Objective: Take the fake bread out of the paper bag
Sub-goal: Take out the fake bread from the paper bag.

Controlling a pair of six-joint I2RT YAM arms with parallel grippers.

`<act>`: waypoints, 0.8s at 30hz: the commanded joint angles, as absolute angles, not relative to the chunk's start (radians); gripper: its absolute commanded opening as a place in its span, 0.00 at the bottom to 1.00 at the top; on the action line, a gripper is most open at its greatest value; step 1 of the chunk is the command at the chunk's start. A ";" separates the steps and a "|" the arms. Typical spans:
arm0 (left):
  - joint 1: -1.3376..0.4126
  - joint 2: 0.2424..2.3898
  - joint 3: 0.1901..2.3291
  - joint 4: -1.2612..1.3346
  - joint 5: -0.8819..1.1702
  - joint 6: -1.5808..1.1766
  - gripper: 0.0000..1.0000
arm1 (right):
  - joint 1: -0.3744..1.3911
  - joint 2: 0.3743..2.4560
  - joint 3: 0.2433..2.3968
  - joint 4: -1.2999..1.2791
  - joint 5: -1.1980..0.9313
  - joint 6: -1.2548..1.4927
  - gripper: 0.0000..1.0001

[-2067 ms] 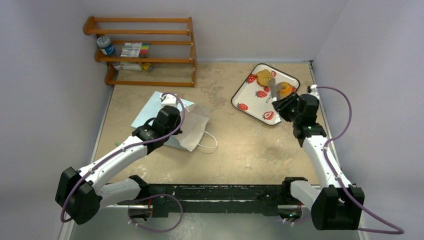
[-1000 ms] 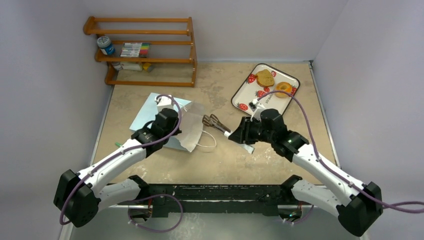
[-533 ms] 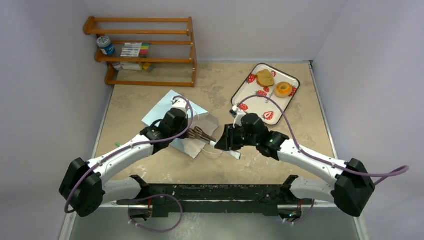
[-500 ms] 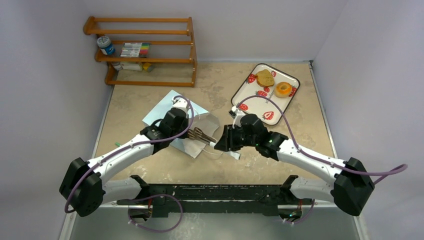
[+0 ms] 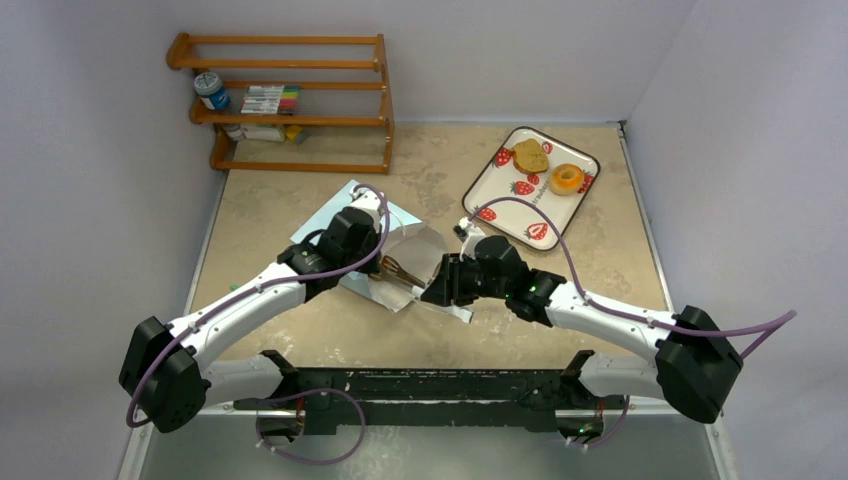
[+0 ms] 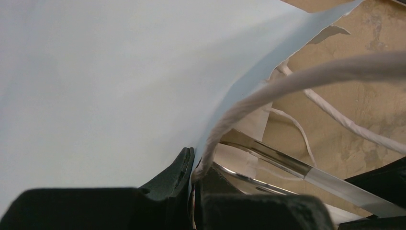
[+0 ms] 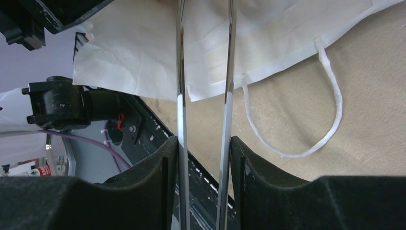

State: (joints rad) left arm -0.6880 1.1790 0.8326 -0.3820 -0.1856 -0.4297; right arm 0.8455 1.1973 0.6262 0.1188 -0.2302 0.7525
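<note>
Nearest, the right gripper [image 5: 437,291] squeezes one pair of tongs [image 5: 401,270], tips inside the paper bag [image 5: 418,243]; the left gripper [image 6: 193,168] pinches the bag's rim. Open table [image 5: 450,215] lies beyond. Farther back, two fake bread pieces [image 5: 528,158], one toast slice [image 5: 532,154] and one doughnut [image 5: 567,179], lie on one tray [image 5: 505,207].

Blue paper bag [image 5: 412,248] lies open-mouthed (toast [image 5: 530,156], doughnut [image 5: 567,178] well apart).

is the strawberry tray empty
No, the top view shows a toast slice and a ring doughnut lying on the strawberry-print tray.
</note>
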 commanded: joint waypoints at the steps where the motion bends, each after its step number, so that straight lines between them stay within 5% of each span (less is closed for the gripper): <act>1: -0.695 1.186 0.869 -0.364 -0.144 -0.430 0.00 | 0.852 1.209 0.659 0.219 -0.222 0.750 0.43; 24: -0.695 1.246 0.897 -0.333 -0.127 -0.415 0.00 | 0.861 1.312 0.784 0.232 -0.234 0.731 0.44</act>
State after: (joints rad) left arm -0.6884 1.2385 0.8474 -0.3790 -0.1680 -0.4232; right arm 0.8528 1.3220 0.7116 0.1619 -0.2276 0.7471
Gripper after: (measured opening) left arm 0.012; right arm 0.443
